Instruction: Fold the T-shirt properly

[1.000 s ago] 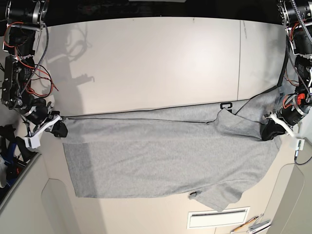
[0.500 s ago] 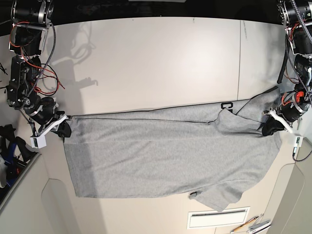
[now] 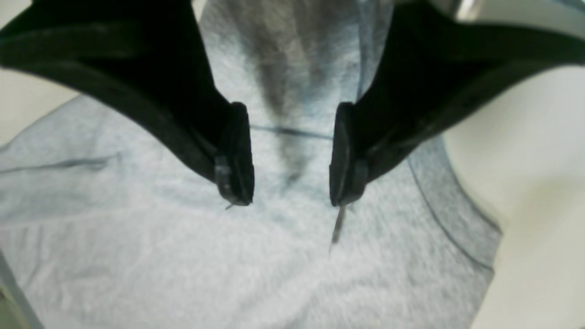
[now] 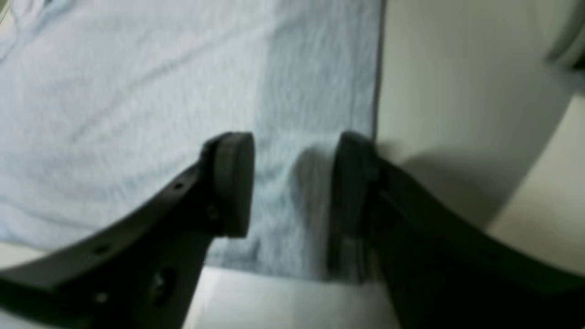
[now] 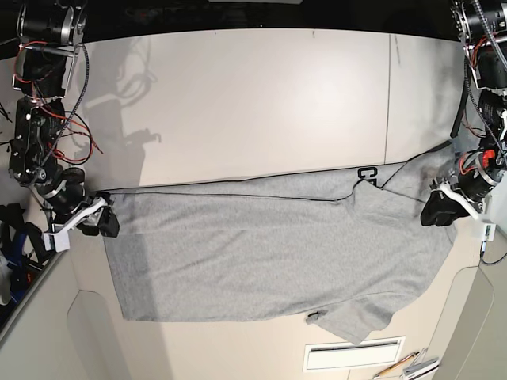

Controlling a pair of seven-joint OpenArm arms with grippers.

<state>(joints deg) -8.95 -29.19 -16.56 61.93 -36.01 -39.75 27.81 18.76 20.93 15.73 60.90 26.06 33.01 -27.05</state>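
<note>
Both wrist views are blurred. In the left wrist view the T-shirt (image 3: pixel 292 256) runs past the bottom and left edges. Black lettering (image 5: pixel 368 172) peeks from under the fold, unreadable. Small objects (image 5: pixel 408 366) at the counter's (image 5: pixel 238 95) bottom edge are cut off, too small to identify.

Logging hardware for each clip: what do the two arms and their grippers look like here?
Both arms are black, with exposed red and black wiring. The left gripper and right gripper have black curved fingers ending in flat dark pads. White parts sit near each wrist in the base view.
</note>
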